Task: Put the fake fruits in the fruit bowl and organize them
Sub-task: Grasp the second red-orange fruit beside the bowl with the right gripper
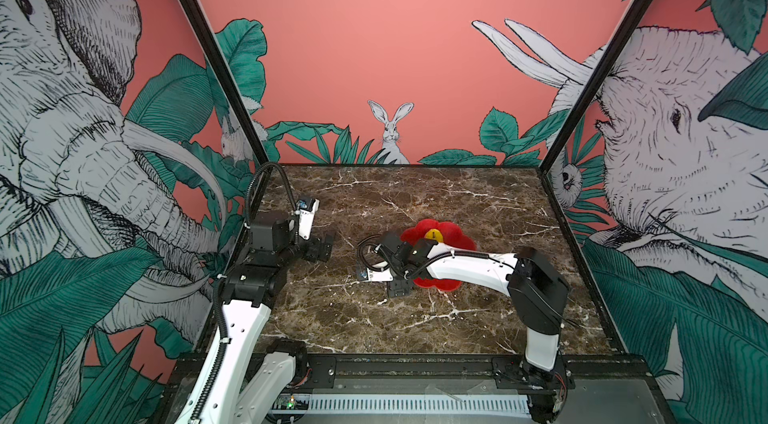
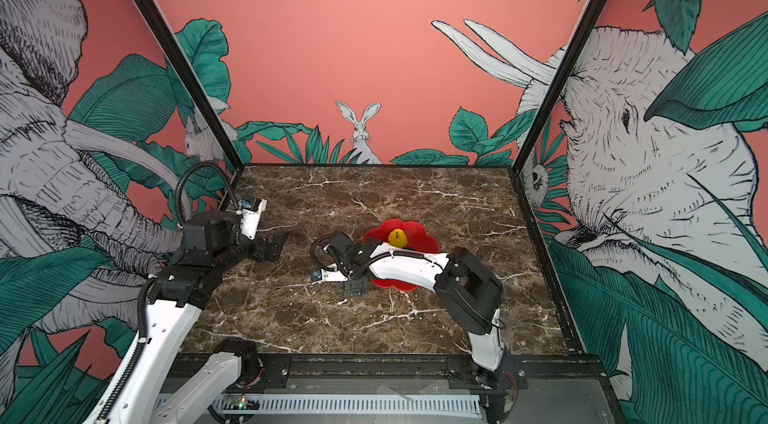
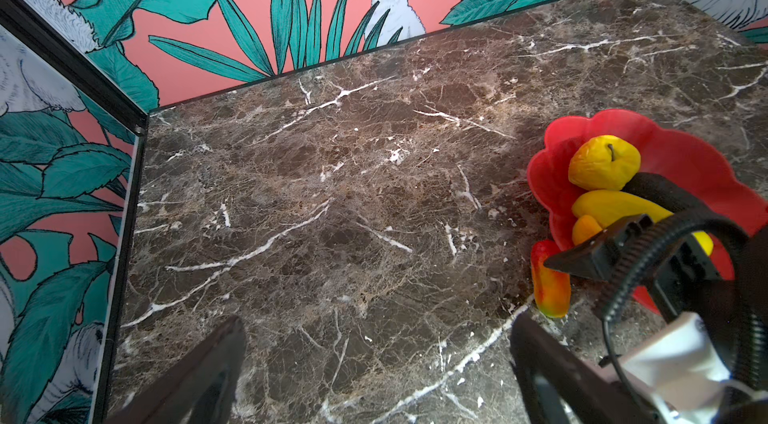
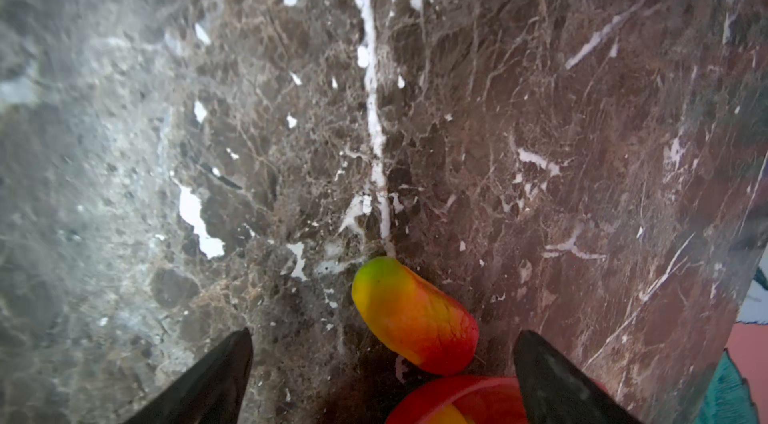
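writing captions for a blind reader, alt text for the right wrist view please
A red-orange-yellow fake fruit with a green tip lies on the brown marble table beside the red fruit bowl. The right pincer is open, one dark tip either side of the fruit, touching nothing.

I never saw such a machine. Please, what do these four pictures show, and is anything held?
These are two robot arms at a marble table. Two pictures look down on the whole scene; the other two come from a camera on each wrist. Each arm ends in a two-fingered hand. The left hand is open over the table. The right hand, also open and empty, is above a red-orange fruit lying on the table beside the red bowl. Inside the bowl lie a round yellow fruit and a long yellow fruit.
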Available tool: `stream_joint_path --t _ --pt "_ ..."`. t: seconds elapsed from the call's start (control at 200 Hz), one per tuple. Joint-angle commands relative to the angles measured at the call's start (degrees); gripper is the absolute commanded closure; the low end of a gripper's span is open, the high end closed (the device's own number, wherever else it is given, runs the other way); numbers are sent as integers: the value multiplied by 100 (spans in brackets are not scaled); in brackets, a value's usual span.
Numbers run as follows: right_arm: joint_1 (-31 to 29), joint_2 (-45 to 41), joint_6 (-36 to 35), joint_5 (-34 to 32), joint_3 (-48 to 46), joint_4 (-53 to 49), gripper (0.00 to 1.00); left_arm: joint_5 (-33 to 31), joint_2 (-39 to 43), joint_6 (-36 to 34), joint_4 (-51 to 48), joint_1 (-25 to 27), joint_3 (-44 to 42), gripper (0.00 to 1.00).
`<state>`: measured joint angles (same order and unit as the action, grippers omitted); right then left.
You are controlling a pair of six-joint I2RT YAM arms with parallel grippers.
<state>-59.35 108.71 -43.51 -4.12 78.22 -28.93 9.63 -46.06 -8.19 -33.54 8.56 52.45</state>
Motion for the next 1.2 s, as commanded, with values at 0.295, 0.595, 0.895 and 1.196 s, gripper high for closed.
stream_joint_path --t 0.295,0.595,0.895,1.196 --pt "18 544 -789 -71 122 187 14 13 132 -60 -72 -3 -58 0" --pt "29 690 -932 -193 169 232 44 22 148 -48 -73 -1 -60 0" --pt "29 610 -932 -155 216 252 63 13 149 -52 -72 -7 -66 0" --pt "-15 479 -888 78 282 153 75 4 203 -53 -73 -1 -61 0"
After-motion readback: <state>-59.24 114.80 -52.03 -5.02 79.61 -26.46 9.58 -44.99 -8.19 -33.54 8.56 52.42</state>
